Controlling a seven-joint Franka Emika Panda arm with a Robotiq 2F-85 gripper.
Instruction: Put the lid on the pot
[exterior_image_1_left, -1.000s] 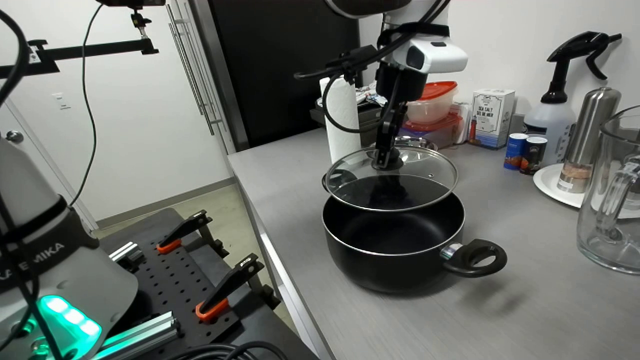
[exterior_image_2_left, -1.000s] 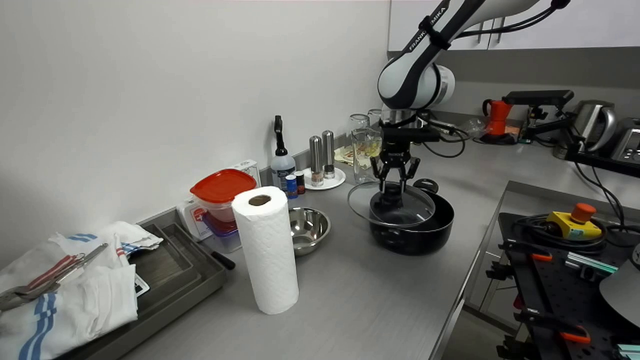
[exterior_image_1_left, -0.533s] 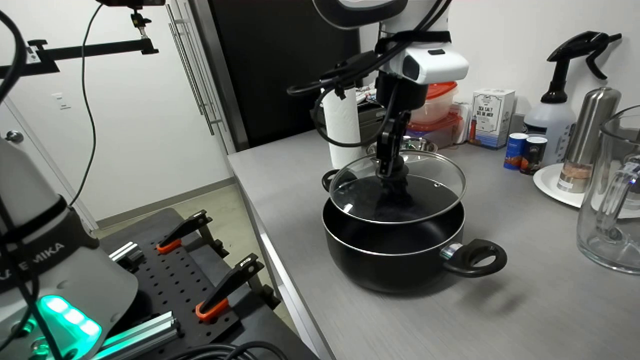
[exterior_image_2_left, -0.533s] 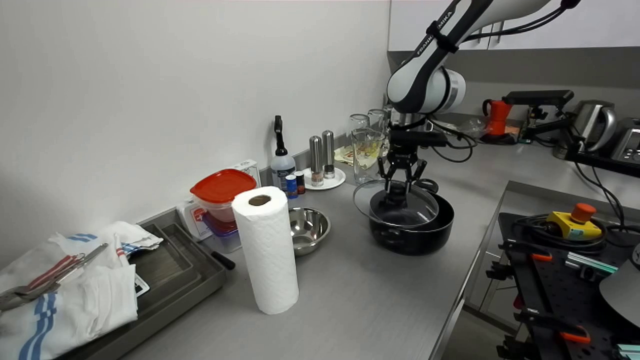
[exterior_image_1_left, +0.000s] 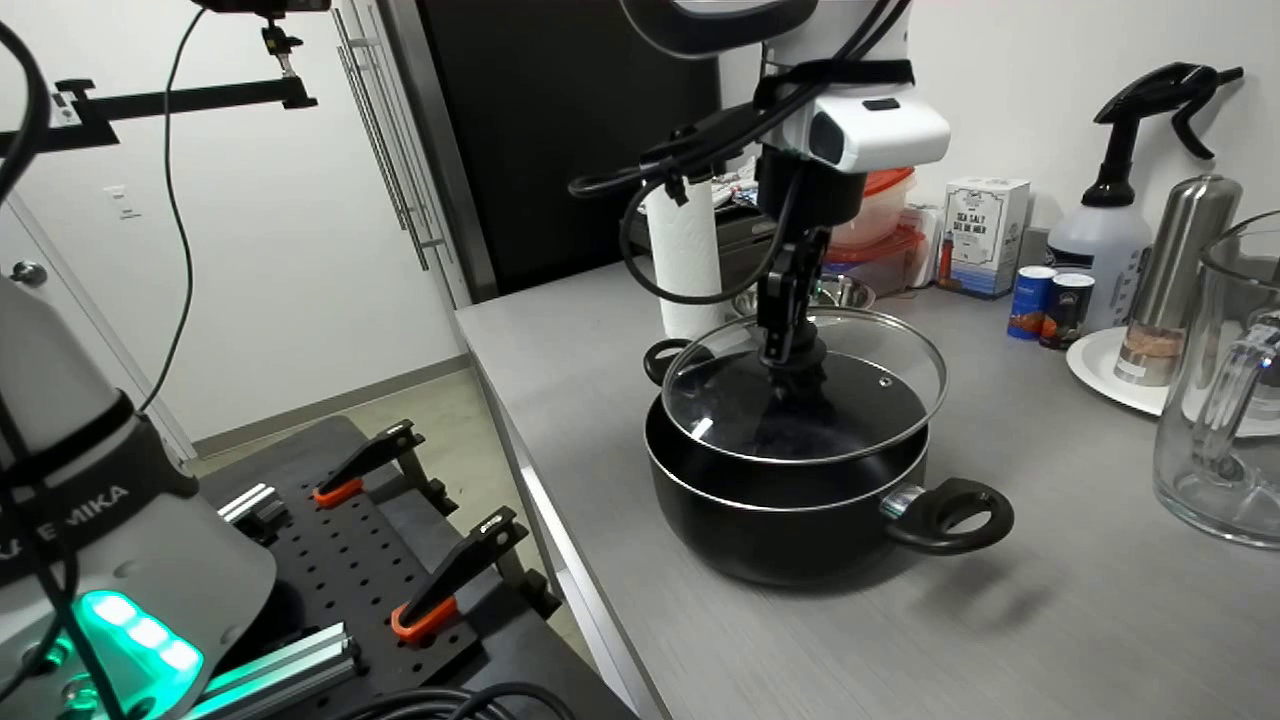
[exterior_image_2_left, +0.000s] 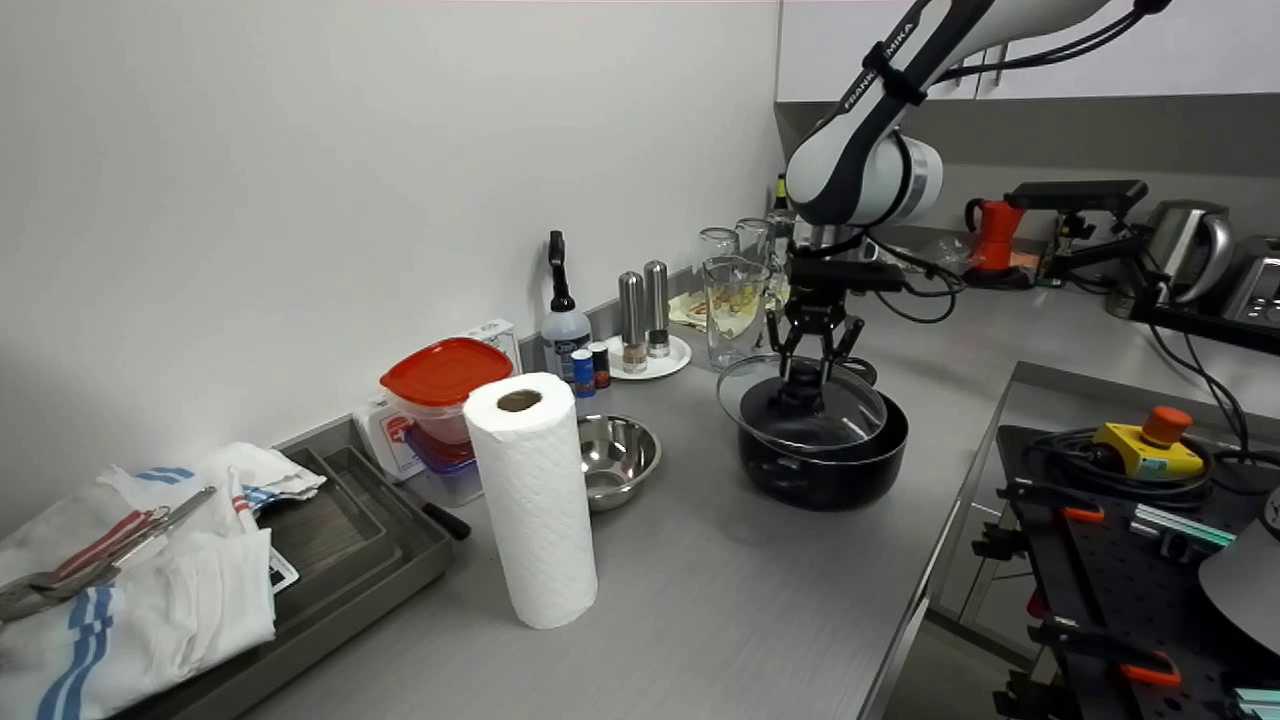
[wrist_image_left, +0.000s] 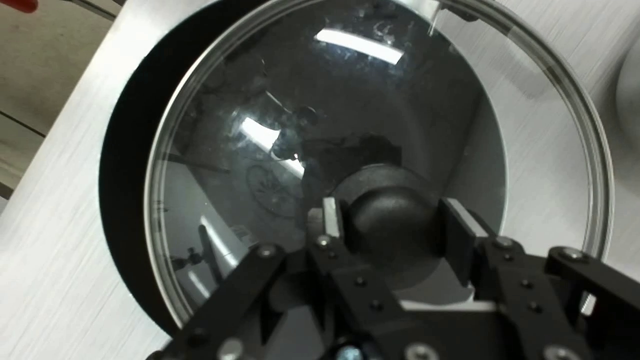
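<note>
The clear-glass lid (exterior_image_1_left: 860, 405) has a thin metal rim and a dark centre knob (wrist_image_left: 395, 215). My gripper (exterior_image_1_left: 788, 345) is shut on the knob, which sits between the two finger pads in the wrist view (wrist_image_left: 392, 222). The lid hangs above the black pot (exterior_image_1_left: 780, 545), slightly tilted and off-centre. In an exterior view the lid (exterior_image_2_left: 845, 415) overhangs the pot (exterior_image_2_left: 825, 488) on the left. The pot's front opening shows below the lid's rim. In the wrist view a dark strip of the pot (wrist_image_left: 127, 150) is uncovered left of the lid (wrist_image_left: 350, 100).
A steel bowl (exterior_image_2_left: 620, 460) and a paper towel roll (exterior_image_2_left: 535, 510) stand near the pot. A glass pitcher (exterior_image_1_left: 1225, 430) and a plate (exterior_image_1_left: 1110, 370) with mills are on the wall side. The pot's near handle (exterior_image_1_left: 955, 520) sticks out. The counter edge (exterior_image_1_left: 570, 560) runs beside the pot.
My gripper has carried the lid to the right in both exterior views, so it covers more of the pot's opening. The pot has not moved.
</note>
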